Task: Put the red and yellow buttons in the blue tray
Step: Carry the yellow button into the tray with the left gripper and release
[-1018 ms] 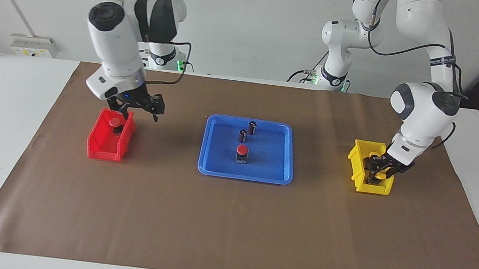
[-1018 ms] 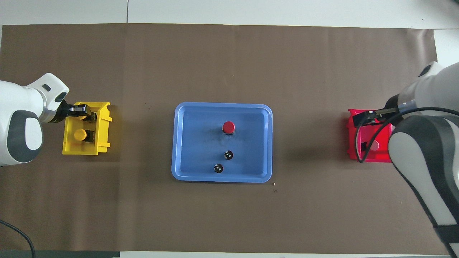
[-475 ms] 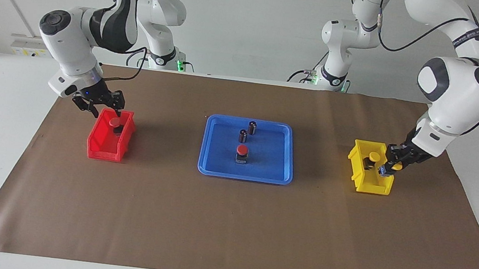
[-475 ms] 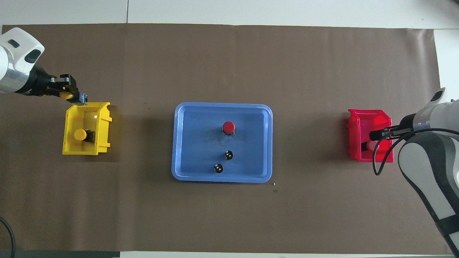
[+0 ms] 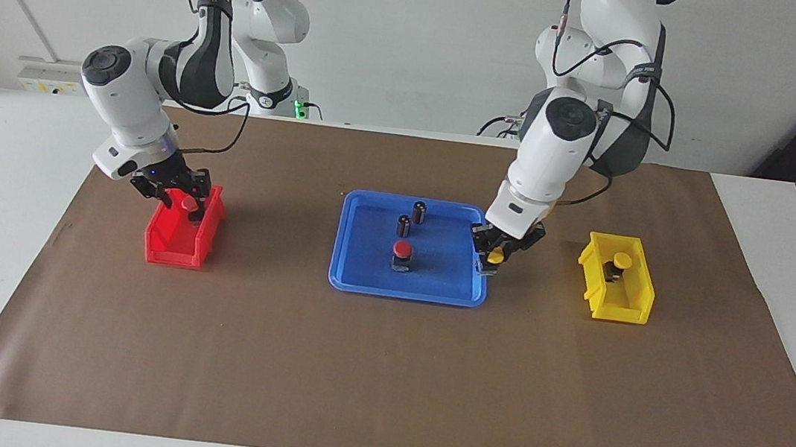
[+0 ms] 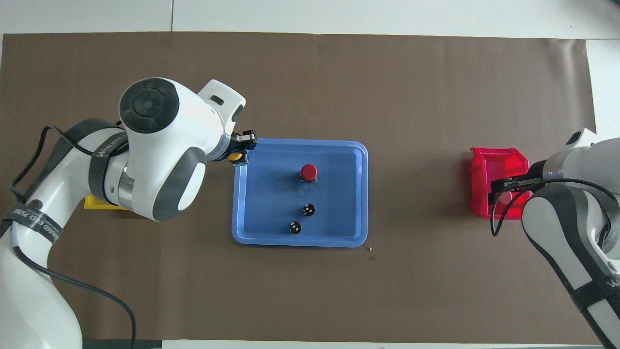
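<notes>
The blue tray [image 5: 405, 293] [image 6: 300, 242] lies mid-table with one red button [image 5: 402, 249] [image 6: 308, 171] standing in it. My left gripper [image 5: 495, 256] [image 6: 237, 156] is shut on a yellow button [image 5: 494, 258] [image 6: 234, 156] and hangs over the tray's rim at the left arm's end. A second yellow button [image 5: 621, 260] stands in the yellow bin [image 5: 613, 308]. My right gripper [image 5: 176, 197] [image 6: 499, 186] is down in the red bin [image 5: 174, 247] [image 6: 484, 165], right at a red button [image 5: 188, 205]. It does not grip that button yet.
Two dark capless cylinders [image 5: 419, 211] [image 5: 404, 224] stand in the tray, nearer to the robots than the red button. In the overhead view the left arm covers nearly all of the yellow bin [image 6: 97, 203]. Brown paper covers the table.
My left gripper lifted a yellow button out of the yellow bin and carried it to the tray's rim. My right gripper lowered into the red bin to the red button.
</notes>
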You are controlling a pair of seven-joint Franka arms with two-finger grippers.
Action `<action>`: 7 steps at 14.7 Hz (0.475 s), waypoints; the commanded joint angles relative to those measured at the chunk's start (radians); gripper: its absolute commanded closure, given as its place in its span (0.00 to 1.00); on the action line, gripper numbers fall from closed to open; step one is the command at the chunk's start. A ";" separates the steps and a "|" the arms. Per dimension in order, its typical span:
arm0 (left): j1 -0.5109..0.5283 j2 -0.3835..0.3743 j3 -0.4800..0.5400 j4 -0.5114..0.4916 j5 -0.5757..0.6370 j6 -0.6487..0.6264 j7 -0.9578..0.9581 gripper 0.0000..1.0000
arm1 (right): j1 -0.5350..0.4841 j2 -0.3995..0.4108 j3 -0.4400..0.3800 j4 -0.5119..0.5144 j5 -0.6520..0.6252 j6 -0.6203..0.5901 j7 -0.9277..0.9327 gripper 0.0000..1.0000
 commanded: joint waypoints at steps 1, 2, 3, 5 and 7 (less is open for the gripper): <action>-0.072 0.007 0.018 -0.074 0.012 0.093 -0.066 0.98 | -0.010 -0.010 0.007 -0.025 0.015 0.022 -0.013 0.33; -0.085 0.013 0.016 -0.080 0.012 0.107 -0.077 0.97 | -0.011 -0.010 0.007 -0.029 0.015 0.025 -0.015 0.33; -0.105 0.027 0.018 -0.080 0.012 0.110 -0.086 0.96 | -0.013 -0.011 0.005 -0.034 0.015 0.030 -0.023 0.33; -0.115 0.047 0.018 -0.079 0.012 0.125 -0.107 0.96 | -0.014 -0.011 0.005 -0.037 0.015 0.032 -0.043 0.33; -0.119 0.062 0.018 -0.079 0.012 0.139 -0.112 0.88 | -0.014 -0.013 0.005 -0.051 0.015 0.050 -0.043 0.34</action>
